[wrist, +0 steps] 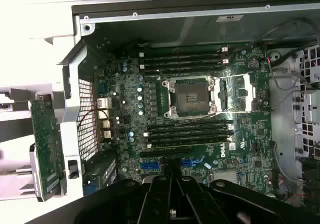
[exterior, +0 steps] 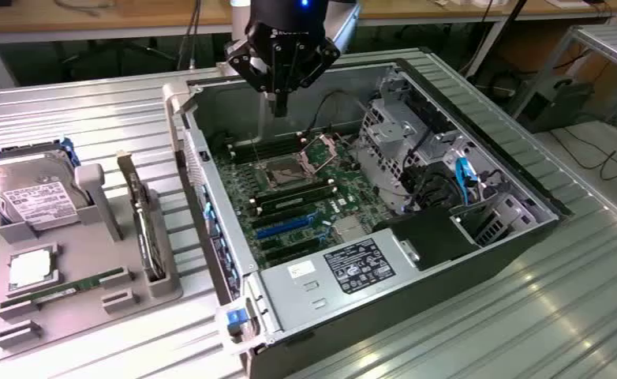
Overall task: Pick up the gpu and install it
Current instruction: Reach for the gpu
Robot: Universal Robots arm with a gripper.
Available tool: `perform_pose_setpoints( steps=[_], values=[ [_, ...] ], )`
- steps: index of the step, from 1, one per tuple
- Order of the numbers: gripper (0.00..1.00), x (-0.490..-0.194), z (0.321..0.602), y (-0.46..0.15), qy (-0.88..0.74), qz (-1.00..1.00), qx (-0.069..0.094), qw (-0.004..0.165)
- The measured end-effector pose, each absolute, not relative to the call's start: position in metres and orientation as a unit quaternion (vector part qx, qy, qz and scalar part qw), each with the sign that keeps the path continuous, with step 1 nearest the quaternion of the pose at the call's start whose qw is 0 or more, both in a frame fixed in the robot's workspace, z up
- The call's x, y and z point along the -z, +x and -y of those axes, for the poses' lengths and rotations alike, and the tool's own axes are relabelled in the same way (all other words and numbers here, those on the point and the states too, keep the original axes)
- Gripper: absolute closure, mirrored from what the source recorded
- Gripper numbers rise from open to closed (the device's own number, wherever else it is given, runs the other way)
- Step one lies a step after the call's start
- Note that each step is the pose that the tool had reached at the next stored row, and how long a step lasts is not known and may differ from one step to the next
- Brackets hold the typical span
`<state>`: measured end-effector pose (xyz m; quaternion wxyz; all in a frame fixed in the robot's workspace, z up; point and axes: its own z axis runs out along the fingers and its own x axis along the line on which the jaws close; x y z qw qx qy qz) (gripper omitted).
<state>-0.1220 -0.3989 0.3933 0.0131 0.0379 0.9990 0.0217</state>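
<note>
The gpu (exterior: 147, 229) stands on edge in a slot of the grey parts holder (exterior: 87, 316), at the exterior view's left, outside the computer case; its silver bracket points away from the camera. In the wrist view the gpu (wrist: 47, 149) shows as a card just outside the case wall. My gripper (exterior: 279, 109) hangs over the middle of the open case (exterior: 529, 197), above the motherboard (exterior: 298, 201) and well away from the gpu. Its fingers are shut with nothing between them. The wrist view shows the gripper (wrist: 172, 171) over the CPU socket area.
The holder also carries a silver hard drive (exterior: 35, 193), a CPU (exterior: 30, 268) and a green RAM stick (exterior: 66, 288). Inside the case are the open CPU socket (wrist: 190, 97), the drive cage (exterior: 398, 142), cables and the power supply (exterior: 356, 264). Everything sits on a ribbed metal table (exterior: 561, 316).
</note>
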Motion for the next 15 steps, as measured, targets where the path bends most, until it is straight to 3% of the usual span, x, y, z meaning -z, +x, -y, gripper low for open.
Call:
perform_pose_setpoints(
  steps=[15],
  values=[
    [0.89, -0.391, 0.406, -0.158, 0.037, -0.999, -0.022, 0.014]
  ],
)
